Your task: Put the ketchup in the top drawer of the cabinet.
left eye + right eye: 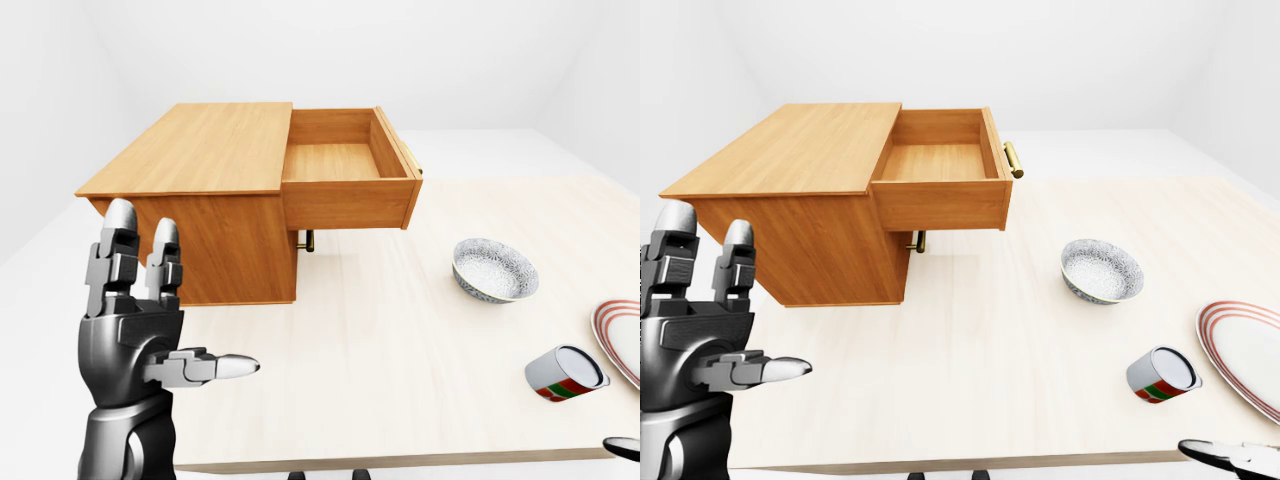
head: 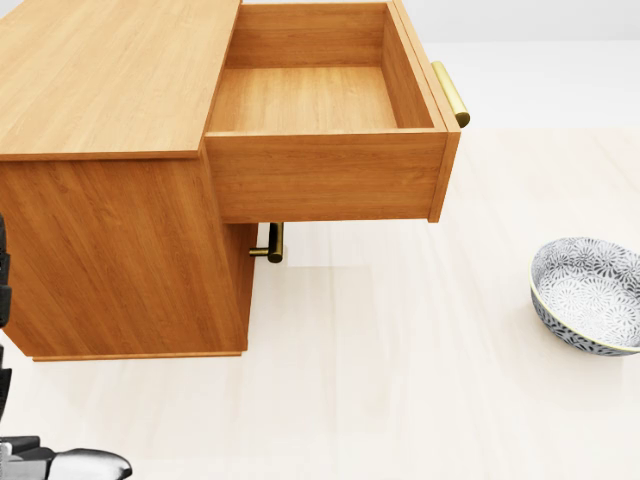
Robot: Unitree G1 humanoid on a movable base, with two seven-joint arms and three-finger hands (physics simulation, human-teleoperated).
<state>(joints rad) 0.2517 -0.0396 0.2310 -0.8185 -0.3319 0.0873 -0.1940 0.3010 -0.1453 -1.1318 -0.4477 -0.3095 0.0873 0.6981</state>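
Wooden cabinet (image 1: 195,200) stood with top drawer (image 1: 345,165) fully extended; bare tabletop (image 1: 380,350) lay at 6 o'clock. Left hand (image 1: 135,330) fingers were spread; right hand's (image 1: 1240,458) undeterminable.

Table (image 1: 380,370) with cabinet (image 1: 200,200), bowl (image 1: 494,269), mug (image 1: 564,373), plate (image 1: 1245,345)

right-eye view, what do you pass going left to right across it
left hand → cabinet → open top drawer → patterned bowl → upright mug → striped plate
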